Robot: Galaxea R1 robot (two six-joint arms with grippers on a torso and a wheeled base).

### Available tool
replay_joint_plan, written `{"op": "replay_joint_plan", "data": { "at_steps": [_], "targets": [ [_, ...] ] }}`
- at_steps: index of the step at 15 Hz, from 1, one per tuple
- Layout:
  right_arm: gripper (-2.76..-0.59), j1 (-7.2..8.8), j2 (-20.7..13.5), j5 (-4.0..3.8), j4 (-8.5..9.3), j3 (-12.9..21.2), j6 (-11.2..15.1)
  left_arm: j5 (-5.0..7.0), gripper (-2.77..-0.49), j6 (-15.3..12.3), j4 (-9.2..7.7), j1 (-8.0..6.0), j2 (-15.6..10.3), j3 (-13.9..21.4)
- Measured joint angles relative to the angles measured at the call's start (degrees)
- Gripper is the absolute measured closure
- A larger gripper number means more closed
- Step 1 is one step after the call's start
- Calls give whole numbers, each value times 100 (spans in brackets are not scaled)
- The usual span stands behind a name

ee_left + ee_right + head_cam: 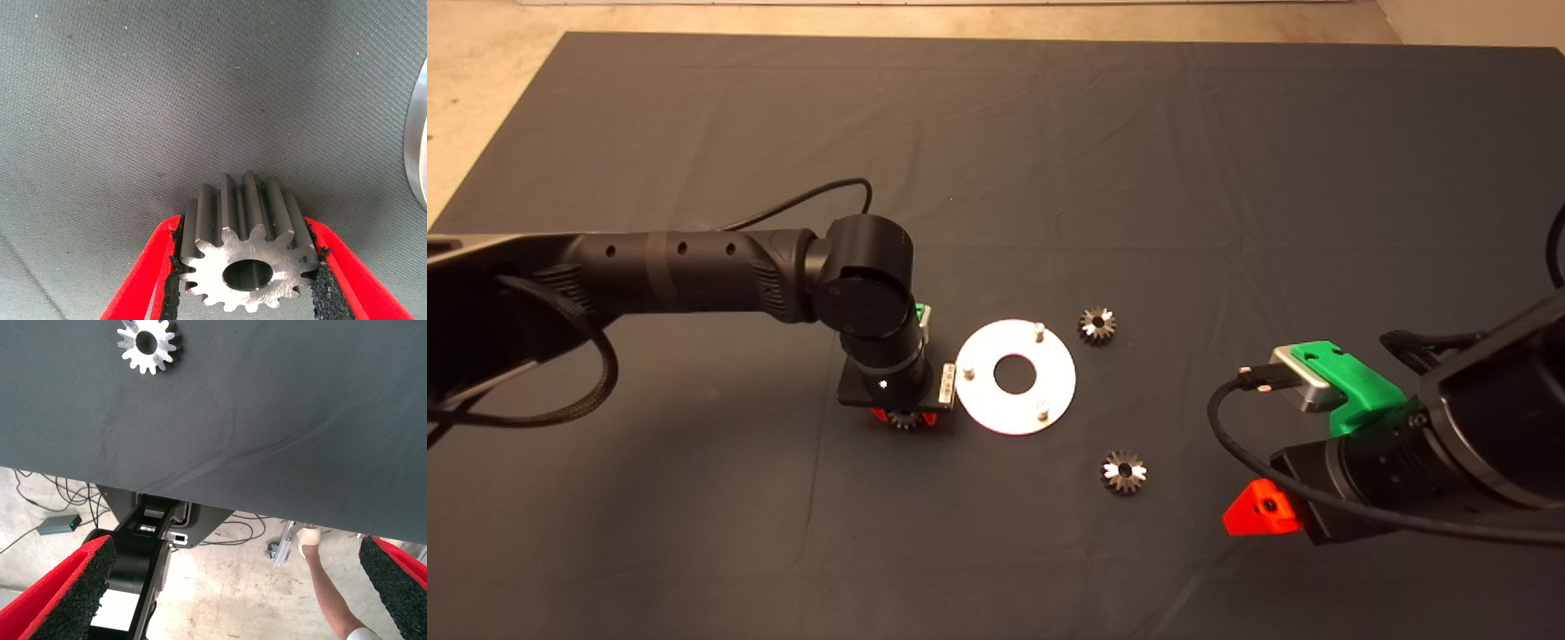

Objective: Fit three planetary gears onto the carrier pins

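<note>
One planetary gear [247, 267], silvery with a centre hole, sits between the black pads of my left gripper [244, 225], which is shut on its toothed sides. From the head view, this gripper [904, 418] is just left of the shiny round disc [996, 409]; whether the gear touches the mat I cannot tell. Three carrier pins [967, 371] [1039, 331] [1042, 409] stand bare on the disc. A second gear [1096, 325] lies right of the disc, and a third gear [1125, 472] [147, 343] lies nearer the front. My right gripper [1258, 511] [237, 550] waits open at the lower right.
The disc's rim [417, 133] shows at the side of the left wrist view. Past the mat's edge, the right wrist view shows the floor, cables, a black stand [143, 553] and a person's leg [323, 583]. The dark mat [996, 160] stretches far behind the parts.
</note>
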Motion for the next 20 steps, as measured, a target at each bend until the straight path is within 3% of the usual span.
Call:
{"op": "replay_joint_plan", "data": {
  "at_steps": [14, 20],
  "targets": [
    [-273, -1, 1, 0, 0, 0, 0, -6, -95, 0, -5, 0, -7, -23],
    [-273, -2, 2, 0, 0, 0, 0, -269, -91, 0, -13, -5, -226, 70]
  ]
}}
